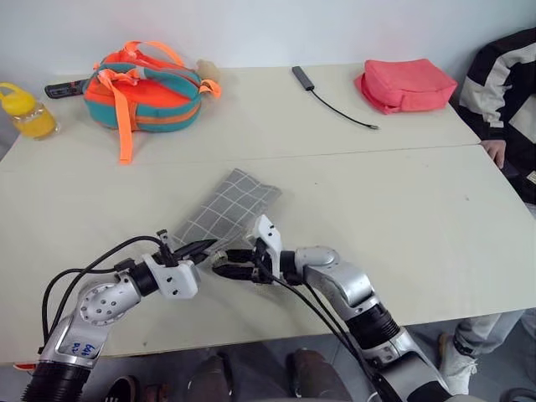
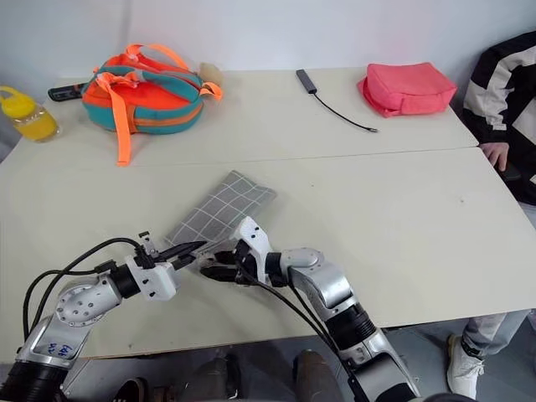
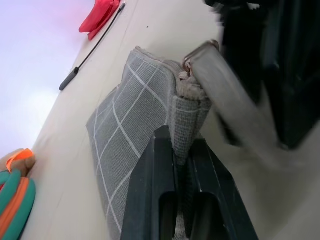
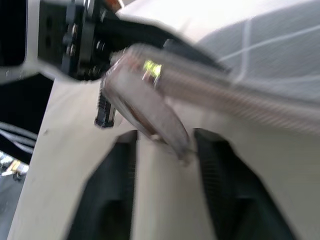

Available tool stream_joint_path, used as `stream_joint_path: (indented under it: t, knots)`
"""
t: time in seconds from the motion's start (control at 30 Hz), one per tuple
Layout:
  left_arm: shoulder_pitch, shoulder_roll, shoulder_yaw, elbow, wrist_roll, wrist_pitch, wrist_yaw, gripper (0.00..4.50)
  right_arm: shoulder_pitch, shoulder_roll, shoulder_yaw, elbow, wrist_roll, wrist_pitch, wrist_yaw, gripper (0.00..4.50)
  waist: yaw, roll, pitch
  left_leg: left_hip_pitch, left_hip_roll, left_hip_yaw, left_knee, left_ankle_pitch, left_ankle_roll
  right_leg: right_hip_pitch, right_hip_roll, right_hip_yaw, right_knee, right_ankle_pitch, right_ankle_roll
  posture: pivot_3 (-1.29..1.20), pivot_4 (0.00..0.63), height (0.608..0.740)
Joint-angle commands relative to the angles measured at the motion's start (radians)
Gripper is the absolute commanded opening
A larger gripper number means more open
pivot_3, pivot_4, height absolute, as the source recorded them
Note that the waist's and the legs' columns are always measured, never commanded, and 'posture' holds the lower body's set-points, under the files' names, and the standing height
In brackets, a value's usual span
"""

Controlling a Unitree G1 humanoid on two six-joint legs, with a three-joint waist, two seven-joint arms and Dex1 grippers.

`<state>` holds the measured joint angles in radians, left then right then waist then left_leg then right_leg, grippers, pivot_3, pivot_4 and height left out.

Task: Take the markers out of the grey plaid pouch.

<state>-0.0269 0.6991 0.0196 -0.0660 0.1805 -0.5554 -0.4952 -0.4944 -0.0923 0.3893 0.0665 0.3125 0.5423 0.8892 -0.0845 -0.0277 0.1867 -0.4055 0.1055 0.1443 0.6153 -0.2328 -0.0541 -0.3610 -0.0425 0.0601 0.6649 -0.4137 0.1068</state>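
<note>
The pouch [image 1: 228, 206] lies on the worktop [image 1: 402, 218], and the left tool [image 1: 203, 248] pinches its near end. The right tool [image 4: 162, 150] sits half open by the loop pull [image 4: 145, 107], gripping nothing yet. No markers are out, so nearly all the job is left.

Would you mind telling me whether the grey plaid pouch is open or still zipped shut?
Cannot tell for certain. The grey plaid pouch lies flat on the table, its near end pinched by the left gripper; no marker shows.

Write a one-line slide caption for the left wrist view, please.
Left fingers pinch the corner of the grey plaid pouch on the table, its loop pull hanging beside the zipper end.
</note>
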Motion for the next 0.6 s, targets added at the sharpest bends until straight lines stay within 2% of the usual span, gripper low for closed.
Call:
stream_joint_path:
  t: [0.03,0.07,0.27,0.37,0.6]
  knots:
    - [0.001,-0.001,0.009,-0.021,-0.019,-0.020,0.003,0.00,-0.001,0.019,-0.021,-0.011,0.021,-0.019,-0.001,0.30,0.001,0.000,0.000,0.000,0.000,0.000,0.000,0.000,0.000,0.000,0.000,0.000,0.000,0.000,0.000,0.00,0.150,0.740]
    - [0.002,-0.001,0.010,-0.018,-0.015,-0.023,0.007,0.00,-0.003,0.024,-0.031,-0.005,0.028,-0.015,-0.005,0.05,0.001,0.000,0.000,0.000,0.000,0.000,0.001,0.000,0.000,0.000,0.000,0.000,0.000,0.000,0.000,0.00,0.150,0.740]
    - [0.012,-0.001,0.008,-0.003,-0.004,-0.039,0.012,0.00,-0.019,0.045,-0.072,-0.004,0.056,0.002,-0.021,0.05,0.001,0.000,0.000,0.000,0.000,0.000,0.003,0.000,0.000,0.000,0.000,0.000,0.002,0.000,0.000,0.00,0.150,0.740]
    - [0.018,0.004,0.014,0.006,-0.007,-0.047,0.012,0.00,-0.015,0.016,-0.079,-0.005,0.040,-0.004,-0.016,0.05,0.001,0.000,0.000,0.000,0.000,0.000,0.003,-0.001,0.000,0.000,0.000,0.000,0.002,0.000,0.000,0.00,0.150,0.740]
    - [0.049,0.017,0.025,0.012,-0.100,-0.061,-0.032,0.00,-0.037,-0.130,-0.124,0.036,-0.015,-0.064,-0.005,0.05,0.001,0.000,0.000,0.000,0.001,0.000,0.005,-0.002,0.001,0.000,0.000,0.000,0.003,0.000,0.000,0.00,0.150,0.740]
